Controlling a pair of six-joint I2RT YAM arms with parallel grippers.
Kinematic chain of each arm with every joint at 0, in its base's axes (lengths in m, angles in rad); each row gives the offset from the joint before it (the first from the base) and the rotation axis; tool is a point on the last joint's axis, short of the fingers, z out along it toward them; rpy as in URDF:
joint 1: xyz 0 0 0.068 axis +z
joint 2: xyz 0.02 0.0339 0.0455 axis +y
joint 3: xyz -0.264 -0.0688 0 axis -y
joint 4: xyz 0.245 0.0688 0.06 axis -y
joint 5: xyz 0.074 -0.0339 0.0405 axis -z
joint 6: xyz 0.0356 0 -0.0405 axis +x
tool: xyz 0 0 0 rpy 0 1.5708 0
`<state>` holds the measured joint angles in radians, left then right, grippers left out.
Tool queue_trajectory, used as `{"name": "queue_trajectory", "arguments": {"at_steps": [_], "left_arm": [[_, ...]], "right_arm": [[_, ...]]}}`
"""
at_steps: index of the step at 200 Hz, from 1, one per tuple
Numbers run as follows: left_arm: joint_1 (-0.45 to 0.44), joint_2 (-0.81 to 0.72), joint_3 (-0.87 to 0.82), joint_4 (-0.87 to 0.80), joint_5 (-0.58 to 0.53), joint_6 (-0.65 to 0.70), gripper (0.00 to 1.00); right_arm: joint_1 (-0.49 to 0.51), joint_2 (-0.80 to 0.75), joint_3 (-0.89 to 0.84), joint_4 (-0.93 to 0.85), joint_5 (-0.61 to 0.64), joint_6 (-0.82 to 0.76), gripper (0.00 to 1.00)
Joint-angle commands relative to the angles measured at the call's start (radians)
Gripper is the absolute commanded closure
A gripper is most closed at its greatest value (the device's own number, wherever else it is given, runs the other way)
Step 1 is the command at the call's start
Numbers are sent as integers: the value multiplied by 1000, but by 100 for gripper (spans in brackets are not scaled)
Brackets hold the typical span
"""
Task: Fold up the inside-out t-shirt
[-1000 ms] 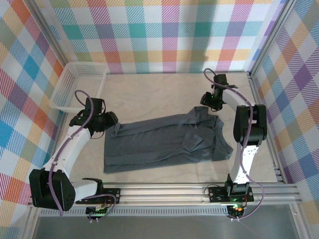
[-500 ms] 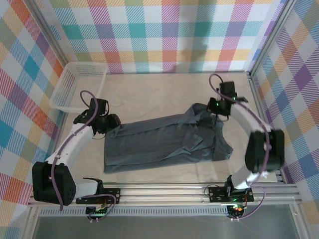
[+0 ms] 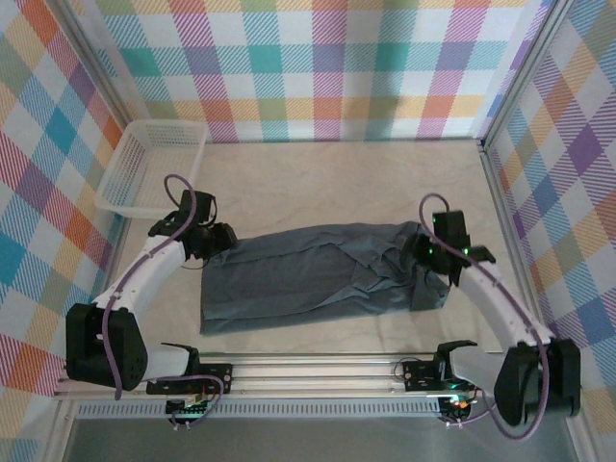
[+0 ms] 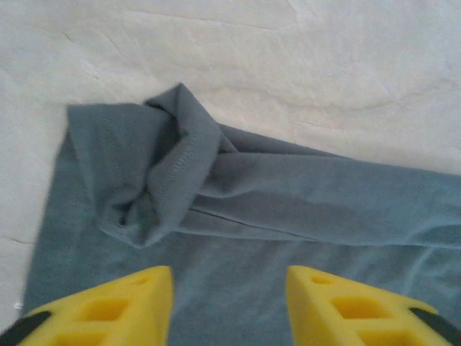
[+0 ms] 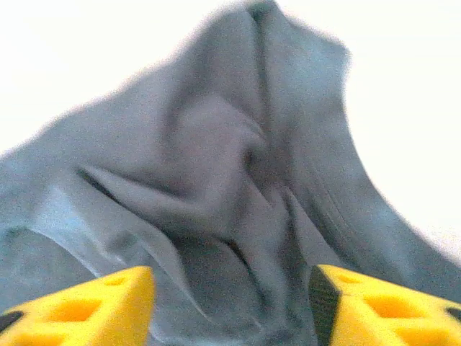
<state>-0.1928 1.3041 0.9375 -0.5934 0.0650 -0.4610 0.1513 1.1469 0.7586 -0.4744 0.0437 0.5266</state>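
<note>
Enclosure walled in bright checked panels; pale bench (image 3: 318,183), with a white mesh basket (image 3: 159,125) at its far left corner, well apart from the work

Left fingers (image 4: 115,306): parted, nothing between them. They are poised above the t-shirt (image 3: 308,274) at its far left corner. In the left wrist view a rumpled, doubled-over corner with a stitched seam lies just ahead of the fingers and slightly to their left. Flat cloth runs beneath them and away to their right. Whether the tips touch the cloth cannot be told.

Right fingers (image 5: 86,303): parted, gripping nothing. They stand over the opposite end of the garment, where the cloth is heaped in ridges and folds directly ahead of them. That view is blurred, so contact cannot be confirmed.

The garment lies at mid-bench between the two arms. Its long axis runs left to right, from one set of fingers to the other. The left portion is flat and roughly rectangular; the right portion is bunched and narrower. Judgement: the hem end points toward the left arm and the sleeve and collar end toward the right arm.

Judgement: each arm is nearest its own end. The turned corner falls to the left fingers, the heaped end to the right, and any fold would turn across the long axis
</note>
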Motion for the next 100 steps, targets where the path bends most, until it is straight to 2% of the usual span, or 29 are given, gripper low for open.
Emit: {"name": "queue_trajectory", "arguments": {"at_steps": [1, 12, 18, 31, 74, 100], "left_arm": [[-74, -13, -25, 20, 52, -25, 80], [-123, 21, -18, 0, 33, -59, 100], [-149, 44, -15, -5, 18, -76, 100], [-194, 95, -9, 7, 10, -94, 100], [-220, 348, 71, 47, 46, -129, 100], [-220, 497, 158, 67, -32, -138, 100]], "right_arm": [[4, 138, 91, 37, -35, -8, 64], [5, 218, 128, 31, 0, 17, 82], [5, 260, 151, 11, 25, 33, 90], [5, 352, 191, -14, 54, 36, 100], [3, 590, 304, -75, 51, 44, 100], [-6, 661, 342, -89, 55, 86, 100]]}}
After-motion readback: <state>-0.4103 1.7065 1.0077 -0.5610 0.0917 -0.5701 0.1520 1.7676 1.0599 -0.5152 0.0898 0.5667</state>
